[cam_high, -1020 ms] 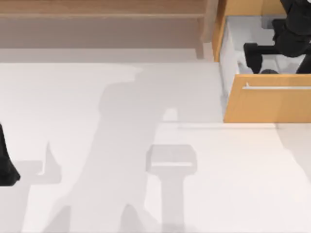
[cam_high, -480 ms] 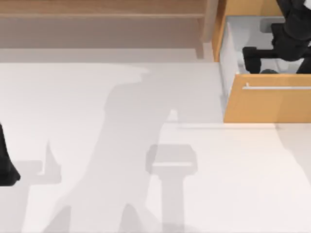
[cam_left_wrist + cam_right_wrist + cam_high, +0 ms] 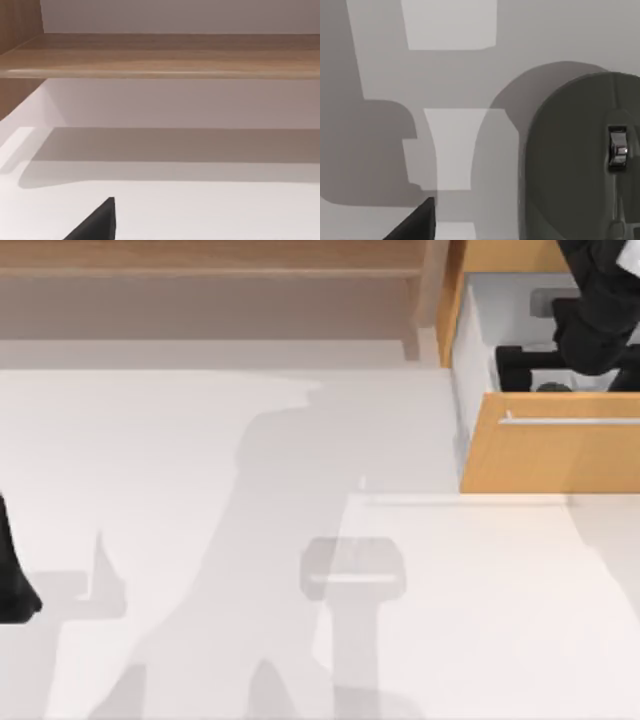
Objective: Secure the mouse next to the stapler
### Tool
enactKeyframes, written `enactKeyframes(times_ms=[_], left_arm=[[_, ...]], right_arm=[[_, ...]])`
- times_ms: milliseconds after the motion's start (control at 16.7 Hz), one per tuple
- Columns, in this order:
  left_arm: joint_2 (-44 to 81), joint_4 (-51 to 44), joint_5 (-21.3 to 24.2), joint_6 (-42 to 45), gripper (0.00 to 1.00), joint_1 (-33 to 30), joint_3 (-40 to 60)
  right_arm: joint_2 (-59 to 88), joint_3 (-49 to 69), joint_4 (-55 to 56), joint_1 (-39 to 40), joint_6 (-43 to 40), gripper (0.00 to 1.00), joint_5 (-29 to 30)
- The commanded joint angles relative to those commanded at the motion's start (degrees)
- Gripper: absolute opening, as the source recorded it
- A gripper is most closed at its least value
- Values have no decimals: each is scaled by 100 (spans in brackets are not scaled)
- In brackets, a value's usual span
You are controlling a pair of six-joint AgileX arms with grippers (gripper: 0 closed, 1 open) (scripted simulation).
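Observation:
The mouse (image 3: 553, 387) is a small black dome lying on the floor of the open drawer (image 3: 475, 340), just behind its orange front (image 3: 560, 455). My right gripper (image 3: 520, 365) hangs open over the drawer, above the mouse and apart from it. In the right wrist view the mouse (image 3: 575, 160) lies off to one side with its scroll wheel (image 3: 617, 147) showing, and one fingertip (image 3: 420, 222) stands clear of it. The stapler is hidden from me. My left arm (image 3: 12, 575) is parked at the table's left edge, and one of its fingertips (image 3: 100, 222) shows over bare table.
A wooden shelf (image 3: 210, 285) runs along the back of the white table (image 3: 200, 460). The pulled-out drawer juts over the table at the back right, its metal handle (image 3: 570, 421) along the front. Arm shadows cross the table's middle.
My right arm has come forward and down over the drawer, toward the mouse, which stays where it lay. The arm's shadow on the table has shifted right. The left arm has not moved.

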Motion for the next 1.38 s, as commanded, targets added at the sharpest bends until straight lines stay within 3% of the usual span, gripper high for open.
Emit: enactKeyframes(times_ms=[60, 840, 1380], left_arm=[[0, 0, 0, 0, 100, 0, 0], [0, 0, 0, 0, 100, 0, 0], [0, 0, 0, 0, 100, 0, 0]], right_arm=[[0, 0, 0, 0, 0, 100, 0], [0, 0, 0, 0, 0, 2, 0], [-7, 1, -1, 1, 8, 0, -2]])
